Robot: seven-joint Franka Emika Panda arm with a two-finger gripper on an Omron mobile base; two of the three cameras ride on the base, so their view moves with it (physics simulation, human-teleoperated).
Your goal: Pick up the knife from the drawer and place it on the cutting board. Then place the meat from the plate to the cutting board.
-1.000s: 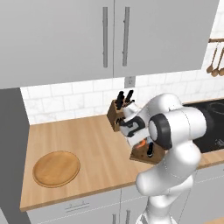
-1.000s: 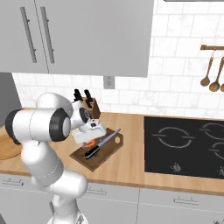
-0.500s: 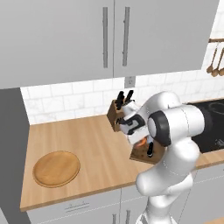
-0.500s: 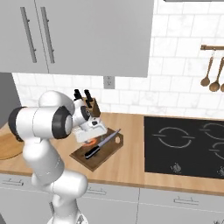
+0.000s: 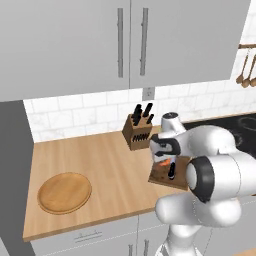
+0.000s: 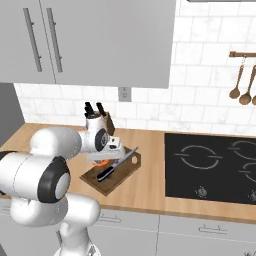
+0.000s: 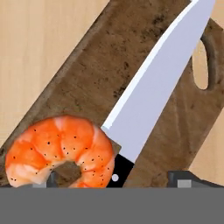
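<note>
Wooden bench along the tiled wall, with the black hob let into its right end and the knife block standing at the back edge. Round light plate near the left front corner, well apart from everything else. Dark cutting board lying aslant near the front edge, between the block and the hob, under the hand. Knife flat on the board, long axis running corner-wise along it, black handle at the end nearest the fingers, point reaching towards the handle notch at the far end. Meat, curled and orange, also on the board and not on the plate, tucked against the heel of the blade, touching it or just beside it. Gripper hanging low right above that spot, pointing down at the board; jaws spread wide, with one tip over the meat and the other tip past the far side of the knife handle. Fingers gripping nothing, and not clearly touching meat, knife or board. Judging by how things lie, both placements done, so the next move probably only a straight lift clear, with care needed not to catch the meat or nudge the handle, both sitting between the tips
</note>
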